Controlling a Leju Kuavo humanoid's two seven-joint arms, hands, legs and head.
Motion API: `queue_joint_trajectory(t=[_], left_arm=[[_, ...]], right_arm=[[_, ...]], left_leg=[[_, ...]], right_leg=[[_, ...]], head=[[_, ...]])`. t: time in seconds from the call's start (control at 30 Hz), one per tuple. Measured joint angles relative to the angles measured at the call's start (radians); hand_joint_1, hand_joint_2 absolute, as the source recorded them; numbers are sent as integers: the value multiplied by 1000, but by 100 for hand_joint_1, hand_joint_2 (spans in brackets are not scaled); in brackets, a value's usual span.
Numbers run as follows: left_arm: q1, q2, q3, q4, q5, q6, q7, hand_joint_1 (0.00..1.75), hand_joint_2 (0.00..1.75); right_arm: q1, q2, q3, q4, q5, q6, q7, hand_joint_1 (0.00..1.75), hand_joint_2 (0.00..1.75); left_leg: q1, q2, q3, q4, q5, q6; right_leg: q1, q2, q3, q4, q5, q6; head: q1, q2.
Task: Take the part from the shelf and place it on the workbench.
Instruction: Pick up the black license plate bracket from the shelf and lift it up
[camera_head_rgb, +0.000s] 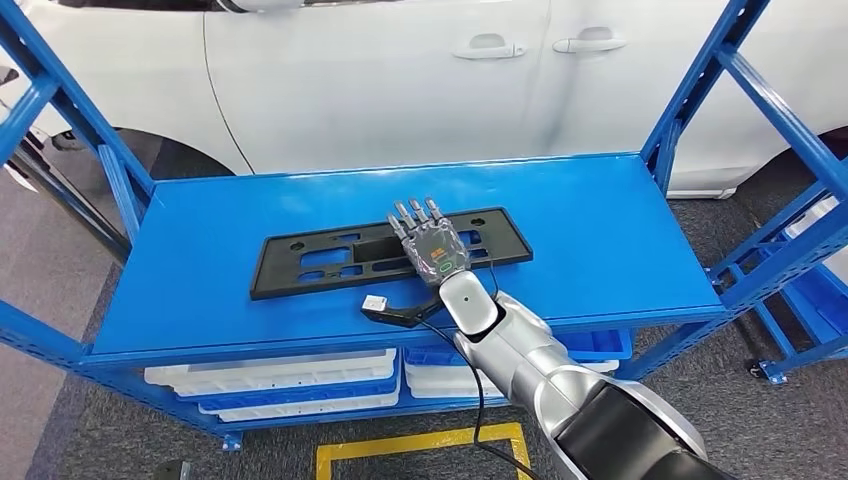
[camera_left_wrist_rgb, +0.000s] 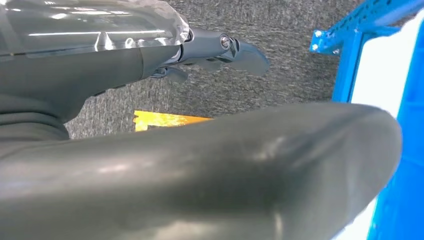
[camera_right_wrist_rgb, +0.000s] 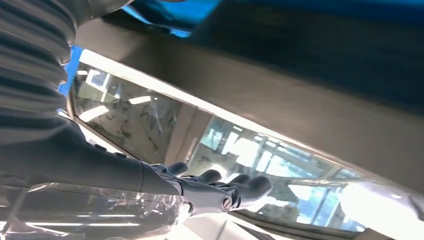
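The flat black part (camera_head_rgb: 390, 252), probably light, stiff plastic best gripped along a long edge, lies mid-shelf (camera_head_rgb: 600, 220) under the right hand (camera_head_rgb: 430, 245), whose fingers lie spread flat, grasping nothing.

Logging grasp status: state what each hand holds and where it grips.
Nothing is plainly held. The right hand lies flat, fingers extended, over the middle of the black part on the shelf. The left hand holds nothing.
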Motion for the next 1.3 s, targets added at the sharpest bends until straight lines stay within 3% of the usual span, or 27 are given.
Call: queue_joint_trajectory(t=[0.07,0.1,0.2,0.4,0.5,0.53,0.63,0.67,0.73,0.8,0.83,0.87,0.9,0.93,0.97,1.03,1.13,1.2,1.23,1.3], left_arm=[[0,0,0,0,2,0,-2,0,0],[0,0,0,0,3,0,-2,0,0],[-2,-1,0,0,4,0,-3,0,0],[-2,-1,0,0,4,0,-3,0,0],[-1,0,0,0,6,1,-3,0,0],[-2,-1,1,0,7,1,-4,0,0],[-8,-2,2,0,10,0,-8,0,0],[-9,-2,2,0,10,0,-10,0,0],[-11,-3,2,0,10,0,-12,0,0],[-12,-3,2,0,13,0,-14,0,0],[-11,-3,2,0,15,0,-15,0,0],[-11,-3,3,0,17,0,-15,0,0],[-11,-3,3,0,19,-1,-16,0,0],[-11,-3,4,0,20,-3,-19,0,0],[-11,-3,4,0,20,-6,-24,0,0],[-14,-3,4,0,18,-20,-46,0,0],[-13,-4,3,0,19,-40,-110,0,0],[-13,-5,0,0,20,-42,-140,0,0],[-13,-5,-2,0,20,-43,-145,0,0],[-13,-5,-6,0,20,-47,-143,0,0]], right_arm=[[0,4,3,0,0,16,-3,118,175],[0,7,4,0,-1,24,-5,137,175],[-1,9,5,0,-2,34,-9,157,175],[-1,10,5,0,-2,36,-10,156,175],[4,12,5,0,-2,54,-16,153,175],[5,14,5,1,-3,67,-20,158,175],[4,20,5,0,-3,92,-29,173,175],[4,21,5,0,-3,93,-30,173,175],[2,25,5,0,-3,98,-33,172,175],[3,29,5,0,-3,105,-36,171,175],[4,30,5,0,-3,108,-37,172,175],[4,30,5,0,-3,109,-38,173,175],[5,31,5,0,-3,109,-39,174,175],[5,31,5,0,-3,108,-40,175,175],[5,32,5,0,-3,107,-41,175,175],[4,34,2,-1,-6,98,-46,175,175],[5,33,-16,-3,-36,65,-68,175,175],[5,31,-40,-11,-72,26,-98,175,175],[4,30,-55,-18,-90,4,-113,175,175],[4,26,-87,-36,-136,-38,-150,175,175]], left_leg=[[2,0,1,-6,2,11],[3,0,2,-9,4,17],[7,0,5,-14,7,25],[7,0,5,-14,7,26],[6,0,5,-13,6,29],[5,-1,5,-12,3,24],[1,-2,9,-12,-3,-1],[3,-1,8,-6,-9,-7],[6,0,-18,57,-49,-15],[7,0,-82,190,-111,-21],[7,0,-111,249,-130,-23],[7,0,-128,277,-131,-24],[7,1,-125,266,-111,-24],[7,1,-102,216,-77,-22],[7,1,-69,143,-39,-19],[4,1,-14,27,1,-11],[1,0,-1,-4,2,6],[5,0,-1,-9,6,17],[7,0,0,-12,8,23],[6,1,-1,-12,8,29]], right_leg=[[-2,0,-1,0,-1,10],[-3,-1,-4,8,-9,16],[-4,-2,-13,34,-30,25],[-5,-3,-18,44,-37,25],[-11,-4,-92,192,-95,31],[-12,-4,-91,178,-81,29],[-10,-3,-18,1,12,8],[-11,-3,-15,-3,14,3],[-15,-5,-9,-11,17,-8],[-13,-6,-7,-12,16,-14],[-12,-6,-7,-12,15,-15],[-11,-5,-6,-11,14,-16],[-11,-5,-5,-10,13,-16],[-11,-4,-2,-9,11,-15],[-11,-3,0,-7,8,-13],[-7,-2,0,-1,2,-4],[-4,-1,-3,0,1,10],[-6,-2,-12,19,-16,20],[-7,-2,-28,56,-39,25],[-10,-3,-88,183,-102,32]], head=[[0,0],[0,0],[0,0],[0,0],[0,0],[0,0],[0,0],[0,0],[0,0],[0,0],[0,0],[0,0],[0,0],[0,0],[0,0],[0,0],[0,0],[0,0],[0,0],[0,0]])
